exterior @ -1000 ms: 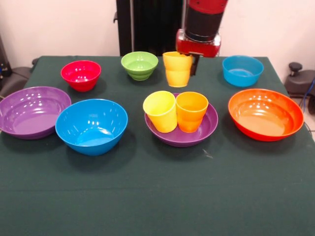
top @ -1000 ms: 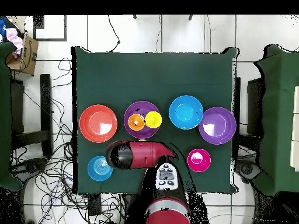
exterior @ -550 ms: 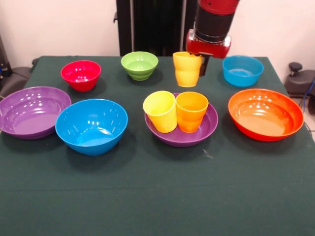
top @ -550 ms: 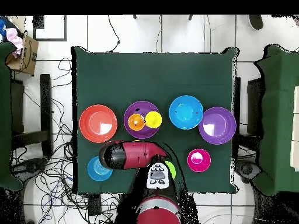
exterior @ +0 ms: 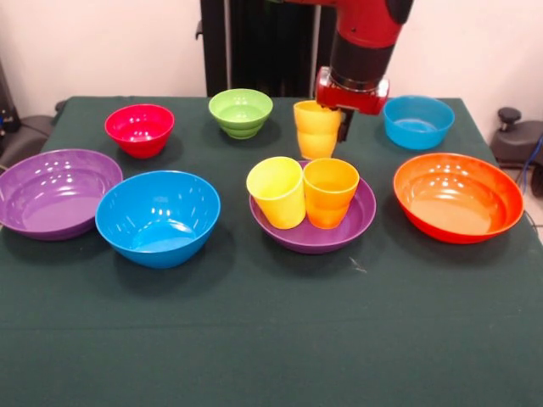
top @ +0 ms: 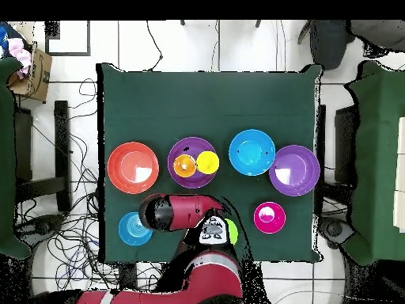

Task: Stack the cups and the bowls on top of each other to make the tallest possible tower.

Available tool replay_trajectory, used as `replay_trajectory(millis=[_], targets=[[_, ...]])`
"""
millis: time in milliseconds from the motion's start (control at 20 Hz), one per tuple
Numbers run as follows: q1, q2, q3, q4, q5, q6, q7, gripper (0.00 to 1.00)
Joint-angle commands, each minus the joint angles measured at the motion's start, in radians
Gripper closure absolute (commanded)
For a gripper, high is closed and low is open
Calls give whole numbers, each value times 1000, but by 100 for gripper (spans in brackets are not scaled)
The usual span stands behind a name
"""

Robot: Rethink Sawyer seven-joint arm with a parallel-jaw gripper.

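Here, a yellow cup (exterior: 316, 130) is gripped at its rim by the closed pincer (exterior: 338, 119) and held clear of the tabletop (exterior: 271, 339), just behind the purple bowl (exterior: 313, 222), presumably for stacking.

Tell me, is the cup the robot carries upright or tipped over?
Upright: the yellow cup hangs mouth-up from the gripper, its rim level.

The red-and-black arm descends from above — its gripper (exterior: 327, 119) clamped on 1 yellow cup (exterior: 316, 129).
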Motion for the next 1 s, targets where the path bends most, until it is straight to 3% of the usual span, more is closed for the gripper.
replay_trajectory(millis=[50,700,1000], targets=[[17,120,25,-104,21,-118,155,100],[24,122,21,-104,42,-123,154,100],[44,60,12,-55,57,-77,172,100]])
